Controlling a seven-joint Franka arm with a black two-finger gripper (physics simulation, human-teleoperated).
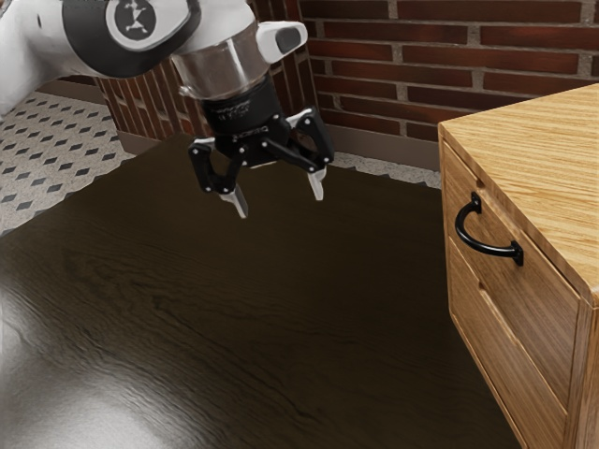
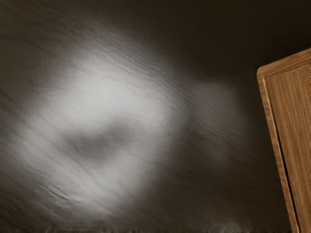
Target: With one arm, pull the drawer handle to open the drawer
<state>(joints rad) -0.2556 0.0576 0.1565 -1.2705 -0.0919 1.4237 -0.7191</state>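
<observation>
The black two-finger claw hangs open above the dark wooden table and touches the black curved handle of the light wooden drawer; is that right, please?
Not quite: the black two-finger claw hangs open above the dark wooden table but is well clear of the black curved handle of the light wooden drawer, as the exterior view shows.

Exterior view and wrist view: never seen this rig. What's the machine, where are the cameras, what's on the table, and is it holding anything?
It is a simulated robot arm with a black two-finger gripper. The exterior view is taken from a camera at the arm's side. The wrist view comes from a camera on the hand and looks down at the dark table, with the wooden cabinet at its edge. In the exterior view the cabinet stands on the right, and its upper drawer carries a black handle. The gripper hangs above the table, fingers open, holding nothing, well apart from the handle. The drawer looks shut.
</observation>
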